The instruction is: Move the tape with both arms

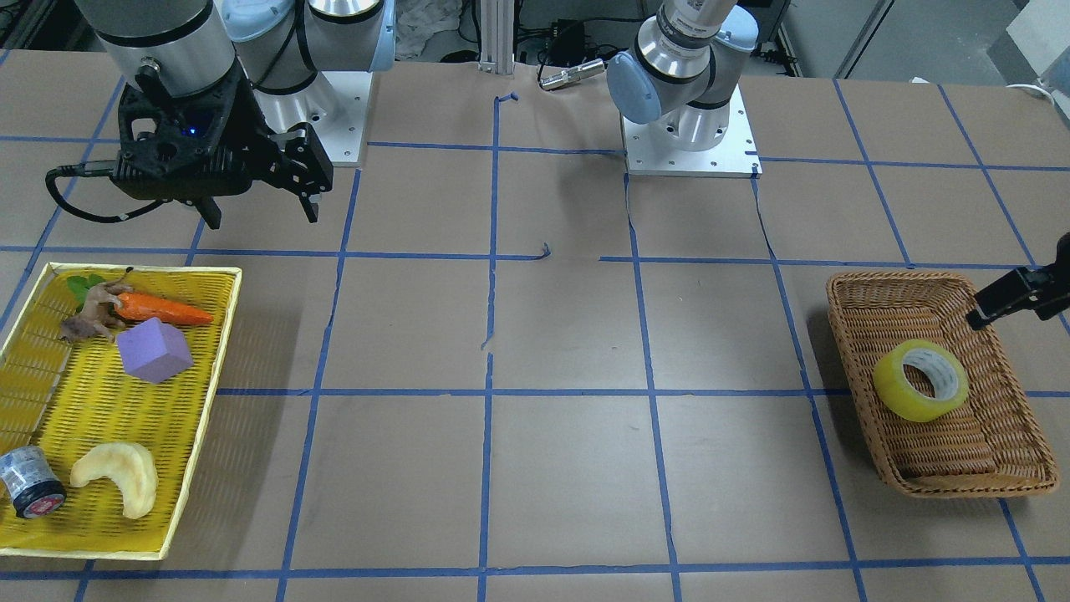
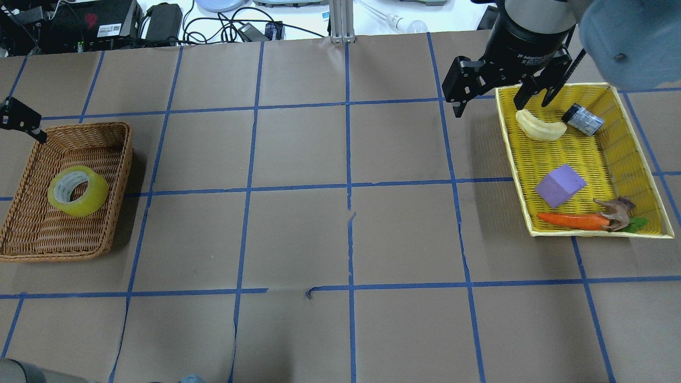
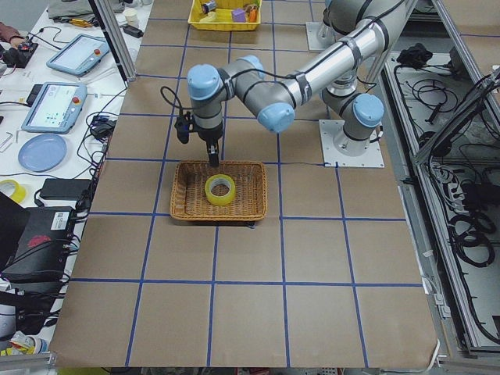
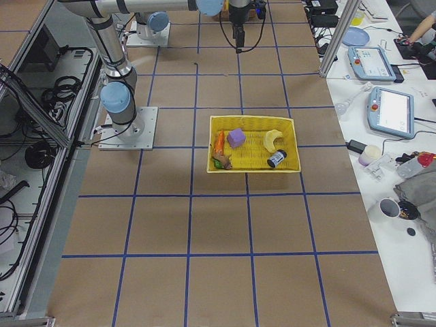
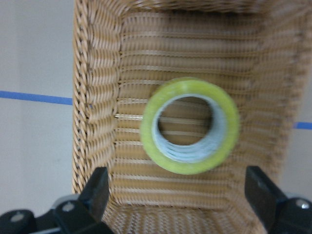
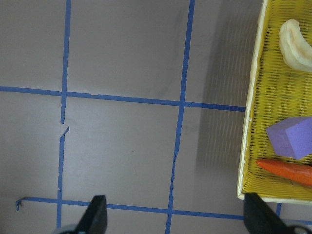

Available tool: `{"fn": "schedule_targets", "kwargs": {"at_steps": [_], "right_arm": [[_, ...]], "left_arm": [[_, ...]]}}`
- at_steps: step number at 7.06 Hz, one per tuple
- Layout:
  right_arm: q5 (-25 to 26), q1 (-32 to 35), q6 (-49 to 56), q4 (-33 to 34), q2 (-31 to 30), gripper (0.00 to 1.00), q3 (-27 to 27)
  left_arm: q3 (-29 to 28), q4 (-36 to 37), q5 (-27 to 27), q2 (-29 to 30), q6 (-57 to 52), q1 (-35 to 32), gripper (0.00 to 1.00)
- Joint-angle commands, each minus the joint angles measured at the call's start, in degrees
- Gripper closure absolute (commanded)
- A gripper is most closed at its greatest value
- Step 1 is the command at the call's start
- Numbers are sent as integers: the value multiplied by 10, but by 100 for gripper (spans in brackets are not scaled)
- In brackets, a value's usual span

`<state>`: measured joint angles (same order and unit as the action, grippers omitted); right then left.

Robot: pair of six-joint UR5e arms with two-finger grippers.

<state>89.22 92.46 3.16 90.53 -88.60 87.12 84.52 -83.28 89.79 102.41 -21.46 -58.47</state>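
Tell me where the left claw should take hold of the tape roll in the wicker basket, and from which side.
Come straight down from above. The tape lies roughly flat in the basket, hole up, its outer wall free on both sides. The open left claw looks wide enough to span it; otherwise pinch the ring, one finger through the hole.

Yellowish tape (image 1: 893, 390); brown woven basket (image 1: 854, 334); yellow tray (image 1: 100, 405); purple block (image 1: 155, 349); orange carrot (image 1: 165, 310).
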Motion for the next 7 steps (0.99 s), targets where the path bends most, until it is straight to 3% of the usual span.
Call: {"fn": "schedule_targets", "kwargs": {"at_steps": [1,4,7], "right_arm": [[0,0,0,0,0,0,1],[0,0,0,0,0,0,1],[2,0,0,0,0,0,1]], "left_arm": [[-59,-84,-6,-33,124,-134,0],[-60,-80,8,-42,165,-255,0],[-45,-80,6,-37,167,-304,0]]}}
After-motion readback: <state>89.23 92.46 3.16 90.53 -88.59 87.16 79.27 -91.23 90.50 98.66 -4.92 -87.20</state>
